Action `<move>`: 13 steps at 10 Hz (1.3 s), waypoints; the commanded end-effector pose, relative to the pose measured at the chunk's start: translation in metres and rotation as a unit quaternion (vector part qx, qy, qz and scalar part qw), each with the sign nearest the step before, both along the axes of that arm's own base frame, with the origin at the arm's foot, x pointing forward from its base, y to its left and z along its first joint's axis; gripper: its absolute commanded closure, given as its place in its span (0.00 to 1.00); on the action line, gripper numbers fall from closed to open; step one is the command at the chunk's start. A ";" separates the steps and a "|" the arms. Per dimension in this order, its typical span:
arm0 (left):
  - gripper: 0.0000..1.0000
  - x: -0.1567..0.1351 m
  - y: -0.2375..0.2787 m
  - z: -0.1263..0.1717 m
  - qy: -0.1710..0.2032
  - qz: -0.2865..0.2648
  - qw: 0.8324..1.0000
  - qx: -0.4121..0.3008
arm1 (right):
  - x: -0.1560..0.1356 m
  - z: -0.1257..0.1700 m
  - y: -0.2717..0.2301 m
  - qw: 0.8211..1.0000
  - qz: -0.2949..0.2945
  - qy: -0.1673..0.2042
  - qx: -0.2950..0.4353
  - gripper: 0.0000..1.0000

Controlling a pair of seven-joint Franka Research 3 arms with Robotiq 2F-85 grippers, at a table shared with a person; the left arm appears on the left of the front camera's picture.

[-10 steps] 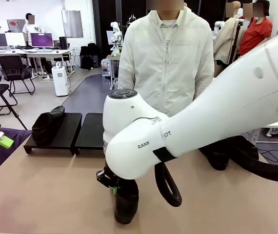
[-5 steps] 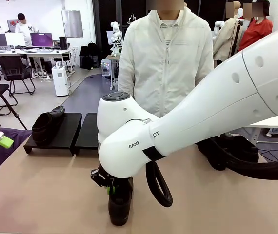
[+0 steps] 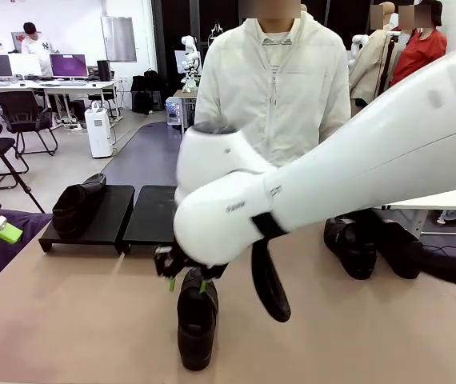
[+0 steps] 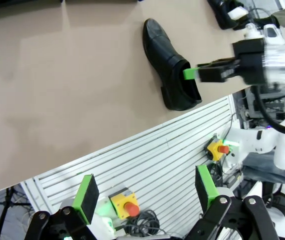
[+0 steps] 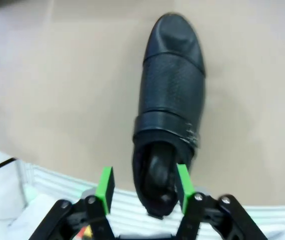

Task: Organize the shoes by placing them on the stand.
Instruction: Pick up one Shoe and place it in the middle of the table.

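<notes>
The lettering on the white right arm (image 3: 356, 184) is smeared and can't be read, and no other print comes through clearly. Down at the tabletop (image 3: 76, 312), the right gripper (image 5: 143, 184) hangs right over the heel end of a black dress shoe (image 5: 171, 95). The shoe lies flat on the tan surface, toe away from the robot's side. The gripper's green pads (image 5: 105, 184) stand apart. One sits at the rim of the shoe's collar, the other is clear of the leather beside it, so nothing is pinched. Farther back on the left, the stand (image 3: 152, 216) carries a second shoe (image 3: 76, 206) on its left panel. Two more shoes (image 3: 352, 250) sit on the tabletop to the right, well apart from the stand. The left gripper (image 4: 146, 192) hovers off the tabletop's edge with its fingers spread wide around nothing.
</notes>
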State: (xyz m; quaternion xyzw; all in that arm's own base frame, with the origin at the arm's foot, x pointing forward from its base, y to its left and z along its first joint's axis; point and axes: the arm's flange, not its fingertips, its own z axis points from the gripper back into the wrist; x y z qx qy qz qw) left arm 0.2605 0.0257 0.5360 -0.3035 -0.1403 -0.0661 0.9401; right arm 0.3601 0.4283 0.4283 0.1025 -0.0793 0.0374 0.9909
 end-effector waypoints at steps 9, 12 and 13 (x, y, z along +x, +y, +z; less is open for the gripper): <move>0.00 0.000 0.002 0.000 -0.004 -0.008 1.000 -0.007 | -0.065 0.077 -0.464 0.955 -0.115 0.056 0.268 0.00; 0.00 0.000 0.002 0.000 -0.004 -0.008 1.000 -0.007 | -0.075 0.107 -0.471 0.965 -0.111 0.066 0.230 0.00; 0.00 0.000 0.002 0.000 -0.004 -0.008 1.000 -0.007 | -0.075 0.107 -0.471 0.965 -0.111 0.066 0.230 0.00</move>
